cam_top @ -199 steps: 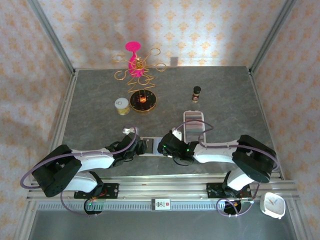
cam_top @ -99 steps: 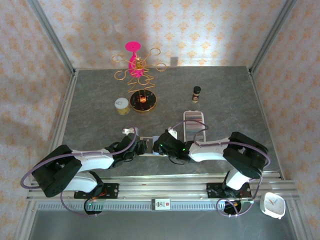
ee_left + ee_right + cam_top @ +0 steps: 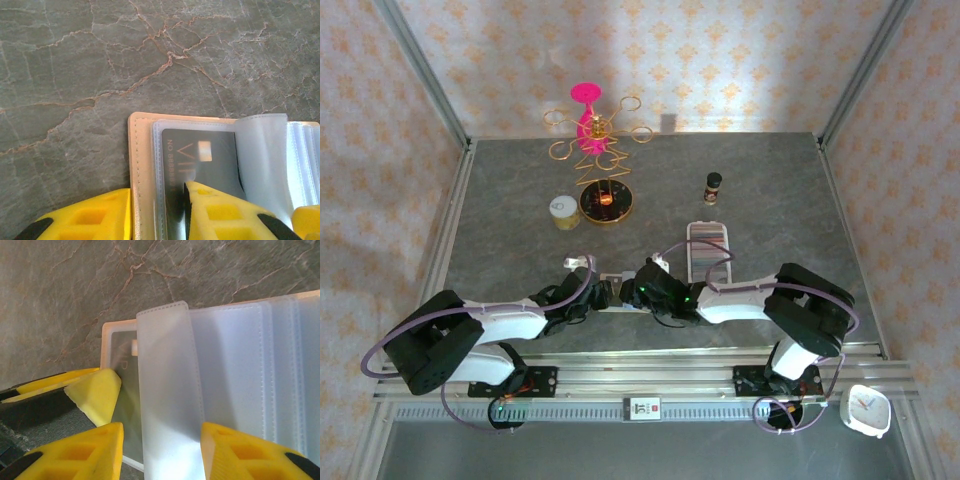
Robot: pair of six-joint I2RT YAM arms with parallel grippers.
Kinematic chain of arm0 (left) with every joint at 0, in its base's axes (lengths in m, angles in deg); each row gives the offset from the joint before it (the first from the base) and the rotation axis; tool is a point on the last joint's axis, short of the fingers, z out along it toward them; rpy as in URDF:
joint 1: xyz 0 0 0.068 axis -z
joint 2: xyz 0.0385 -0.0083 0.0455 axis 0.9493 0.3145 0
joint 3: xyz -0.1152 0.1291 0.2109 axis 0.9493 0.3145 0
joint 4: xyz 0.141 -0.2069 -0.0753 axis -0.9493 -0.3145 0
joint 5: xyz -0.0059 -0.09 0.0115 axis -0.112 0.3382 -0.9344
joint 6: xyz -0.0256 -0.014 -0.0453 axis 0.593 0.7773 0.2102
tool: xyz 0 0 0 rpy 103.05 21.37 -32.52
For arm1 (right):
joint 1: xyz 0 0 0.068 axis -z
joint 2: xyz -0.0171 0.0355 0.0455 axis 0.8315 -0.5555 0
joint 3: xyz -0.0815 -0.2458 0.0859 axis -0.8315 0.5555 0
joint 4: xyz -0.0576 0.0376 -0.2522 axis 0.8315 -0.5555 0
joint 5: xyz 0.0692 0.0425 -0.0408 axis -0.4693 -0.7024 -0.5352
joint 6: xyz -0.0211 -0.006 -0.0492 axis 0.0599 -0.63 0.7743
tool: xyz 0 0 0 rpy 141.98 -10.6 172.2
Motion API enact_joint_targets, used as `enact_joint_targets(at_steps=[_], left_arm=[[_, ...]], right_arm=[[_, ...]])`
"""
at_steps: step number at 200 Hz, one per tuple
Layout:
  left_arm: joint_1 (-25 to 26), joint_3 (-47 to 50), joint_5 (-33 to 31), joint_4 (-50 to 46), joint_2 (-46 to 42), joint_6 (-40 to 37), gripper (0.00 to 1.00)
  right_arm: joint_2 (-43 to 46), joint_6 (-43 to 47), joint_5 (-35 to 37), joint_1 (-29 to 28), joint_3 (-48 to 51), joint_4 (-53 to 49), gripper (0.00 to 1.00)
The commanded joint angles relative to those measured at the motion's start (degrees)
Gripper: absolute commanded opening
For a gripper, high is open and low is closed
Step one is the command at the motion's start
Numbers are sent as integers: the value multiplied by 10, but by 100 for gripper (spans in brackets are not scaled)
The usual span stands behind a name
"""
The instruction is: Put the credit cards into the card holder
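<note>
The beige card holder (image 3: 613, 281) lies open on the table between my two grippers. A dark credit card (image 3: 200, 160) marked VIP sits in its first clear sleeve. My left gripper (image 3: 157, 192) is shut on the holder's beige left edge (image 3: 140, 165), one finger outside the cover and the other on the dark card. My right gripper (image 3: 162, 432) is open and straddles a raised clear sleeve (image 3: 167, 385). Its right finger touches the sleeve's edge, and a gap on the left shows the dark card (image 3: 122, 365). The other credit cards (image 3: 707, 252) stand in a row in the white tray.
A white perforated tray (image 3: 708, 228) lies just right of the right gripper (image 3: 638, 292). Further back stand a small dark bottle (image 3: 713, 186), a yellow jar (image 3: 563, 211) and a gold wire stand with a pink object behind it. A white clock (image 3: 865, 410) sits off the table at the near right.
The right arm has shifted left, bringing its gripper over the card holder next to the left gripper. The left jaws have closed slightly.
</note>
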Motion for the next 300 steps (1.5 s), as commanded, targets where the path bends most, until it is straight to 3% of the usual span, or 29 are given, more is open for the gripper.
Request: enact_joint_targets(at_steps=[1,115,159,210,236,264,300], left_arm=[[7,24,106,-11,46,25,30],[6,35,100,-6,19,32,33],[6,43,88,-11,-17,43,41],[5,33,-3,-95,-58,56,42],[4,25,-100,-174,-99,87,43],[4,27,-181,-240,-168,115,50],[2,30,-191,-266,-274,104,55]], right_arm=[[-17,-9,-7,-3,-11,29,45],[-22,-25,-30,-4,-2,120,45],[-32,-28,-37,-3,-6,141,45],[-42,-30,-42,-4,-11,161,44],[-50,-32,-47,-4,-16,177,45],[-62,-32,-61,-4,-23,213,45],[-35,11,-54,-3,-29,239,45]])
